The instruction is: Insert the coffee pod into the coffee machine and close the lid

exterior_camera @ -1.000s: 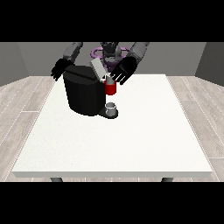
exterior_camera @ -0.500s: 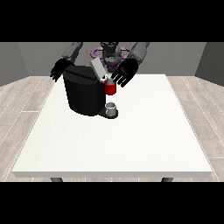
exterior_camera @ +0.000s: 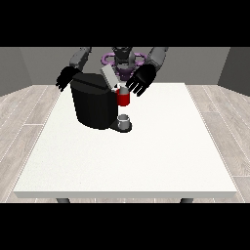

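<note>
White table (exterior_camera: 146,156) on grey wood floor (exterior_camera: 22,105); both robot hands (exterior_camera: 140,80) spread.

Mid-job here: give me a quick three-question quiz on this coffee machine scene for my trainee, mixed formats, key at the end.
1. True or false: the lid of the coffee machine is already shut flat.
2. Multiple choice: the robot hand at the view's right is (A) resting on the bare table, (B) up beside the machine's red part, fingers spread, (C) behind the machine, hidden.
3. Fill in: the small grey cup stands on the machine's base, directly below the ____ part.

Key:
1. False; it stands tilted up.
2. B.
3. Red.

The robot hand at the view's left hangs behind the machine's other side, fingers open.
</note>
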